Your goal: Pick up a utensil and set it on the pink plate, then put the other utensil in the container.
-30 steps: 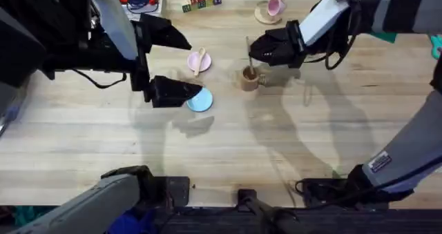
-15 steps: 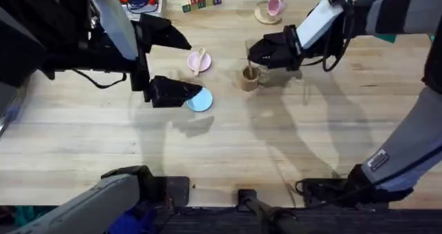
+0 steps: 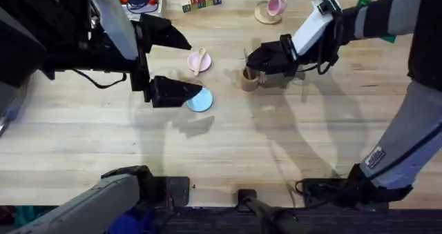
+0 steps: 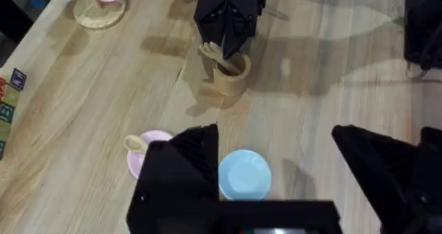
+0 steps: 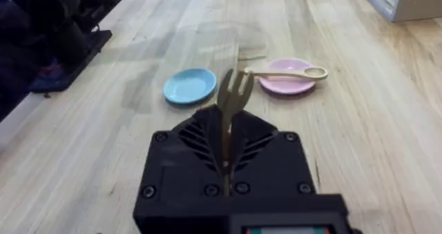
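Right pincer (image 3: 257,59), black and blocky, is closed on the thin handle of the pale wooden fork (image 5: 233,90), prongs pointing out past the fingertips, and hangs just over the brown cylindrical container (image 3: 249,78) on the pale plank counter (image 3: 290,144). By my reading the first step is done, since the round-bowled wooden spoon (image 3: 201,59) lies across the small flat pink plate (image 3: 193,63), so the fork's delivery is in hand; next the fork, its handle end already down in the narrow cup, must be let go without tipping it. Left pincer (image 3: 169,61) hangs wide open and empty near both plates, one finger overlapping the smooth light-blue plate (image 3: 202,101).
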You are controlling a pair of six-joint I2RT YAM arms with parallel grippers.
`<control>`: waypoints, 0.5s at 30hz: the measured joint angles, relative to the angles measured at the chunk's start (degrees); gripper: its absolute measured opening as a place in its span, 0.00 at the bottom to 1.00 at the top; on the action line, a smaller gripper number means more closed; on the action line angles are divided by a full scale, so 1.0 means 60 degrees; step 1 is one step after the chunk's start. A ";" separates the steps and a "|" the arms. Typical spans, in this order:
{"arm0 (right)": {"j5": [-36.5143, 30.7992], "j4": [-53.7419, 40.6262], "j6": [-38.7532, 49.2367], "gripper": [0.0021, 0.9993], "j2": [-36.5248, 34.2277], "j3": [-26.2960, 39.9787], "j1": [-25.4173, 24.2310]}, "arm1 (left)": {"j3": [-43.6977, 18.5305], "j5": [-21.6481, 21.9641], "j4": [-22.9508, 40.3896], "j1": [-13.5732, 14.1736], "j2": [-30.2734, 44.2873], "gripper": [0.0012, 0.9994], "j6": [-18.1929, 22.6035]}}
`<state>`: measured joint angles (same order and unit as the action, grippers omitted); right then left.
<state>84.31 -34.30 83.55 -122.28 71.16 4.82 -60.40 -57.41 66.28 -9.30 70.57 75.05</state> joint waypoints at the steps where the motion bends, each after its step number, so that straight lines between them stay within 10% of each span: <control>1: 0.0000 -0.0004 0.0002 0.03 -0.0007 0.0000 0.0000 | 0.0000 0.0000 0.0000 0.0000 0.0000 0.99 0.0000; 11: 0.0011 0.0032 -0.0034 0.95 -0.0015 0.0000 0.0000 | 0.0000 0.0000 0.0002 0.0000 0.0000 0.99 0.0000; 15: 0.0014 0.0040 -0.0040 1.00 -0.0014 0.0000 0.0000 | 0.0000 0.0000 0.0004 0.0000 0.0000 0.99 0.0000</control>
<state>84.40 -34.07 83.31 -122.36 71.16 4.82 -60.40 -57.41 66.31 -9.30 70.57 75.05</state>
